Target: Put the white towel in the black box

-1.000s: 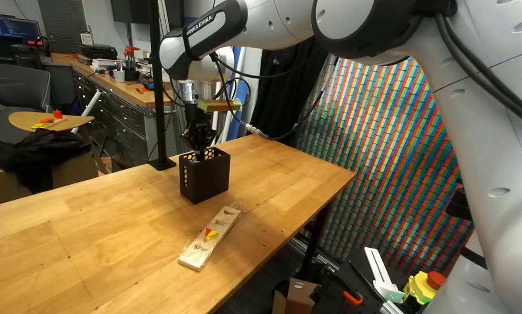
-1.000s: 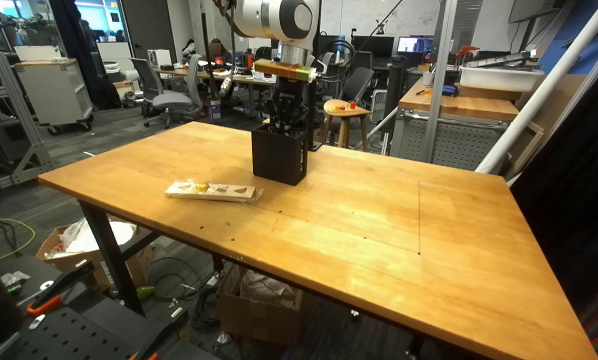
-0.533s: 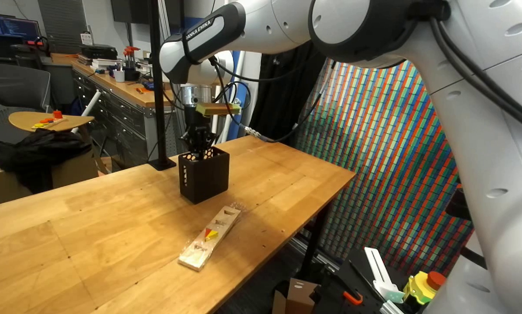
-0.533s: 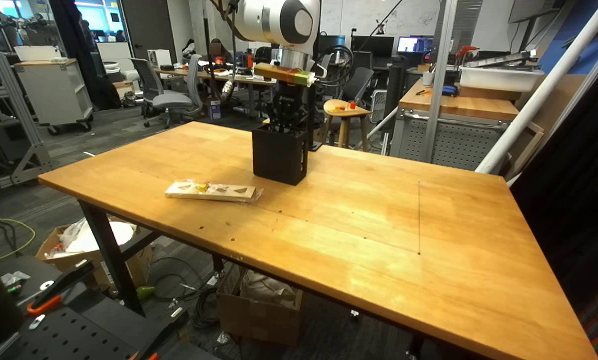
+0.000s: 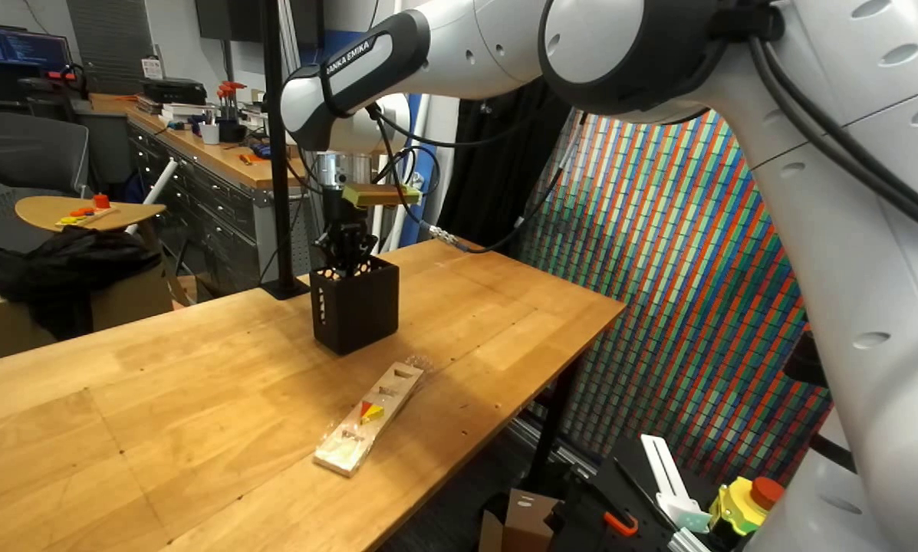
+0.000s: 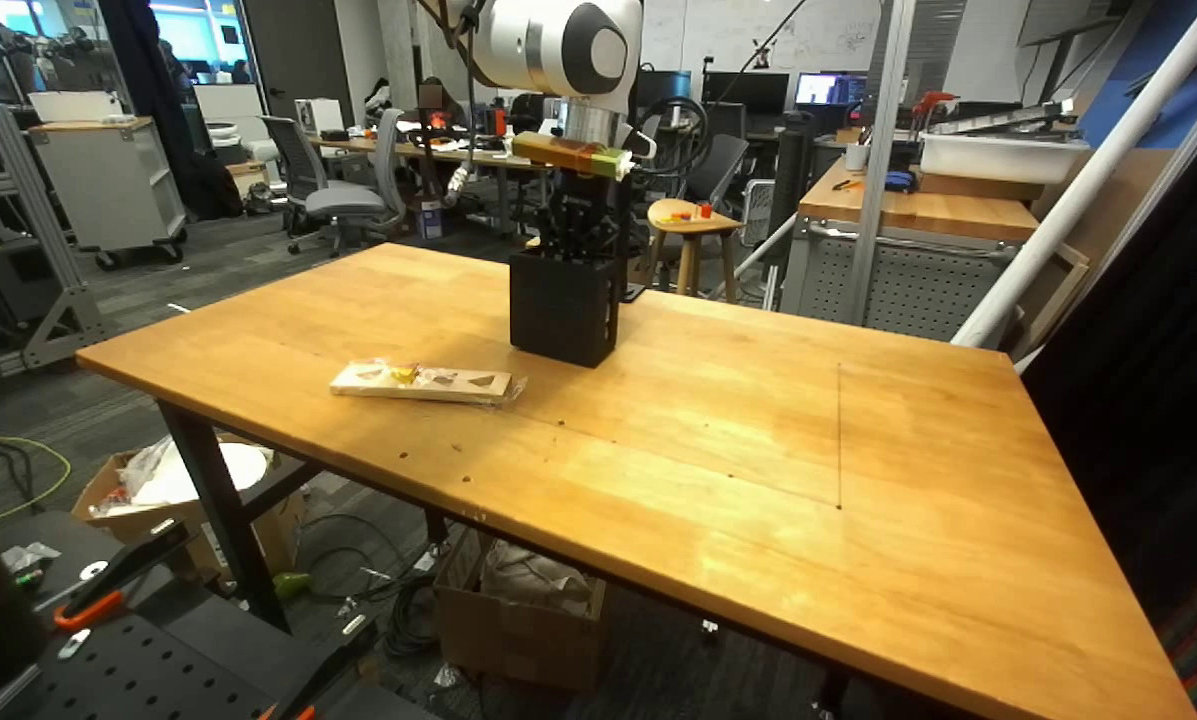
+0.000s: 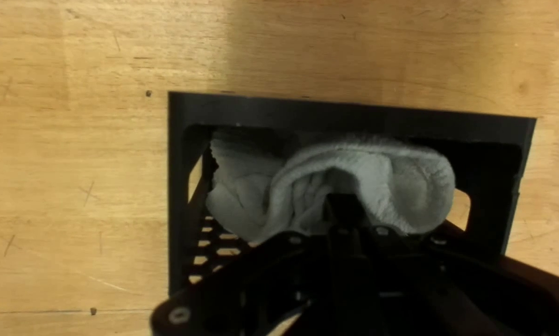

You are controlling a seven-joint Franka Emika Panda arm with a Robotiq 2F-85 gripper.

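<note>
The white towel (image 7: 370, 173) lies crumpled inside the black box (image 7: 354, 114) in the wrist view, bunched into folds; both exterior views hide it behind the box walls. My gripper (image 7: 346, 207) points straight down into the box's opening, its dark fingertips together and pressed in among the folds. No cloth is visible pinched between them, and the towel curves around the tips on both sides. In an exterior view the black box (image 5: 357, 313) stands upright on the table, with the gripper (image 5: 347, 270) sunk just below its rim.
A pale wooden strip (image 5: 370, 418) with red and yellow marks, wrapped in clear plastic, lies on the table (image 6: 708, 430) near the box. Behind the box, a black post's base (image 5: 284, 289) is fixed at the table edge.
My gripper has come down slightly, deeper into the box. The box has shifted a little across the table along with it. The wooden strip has stayed in place.
</note>
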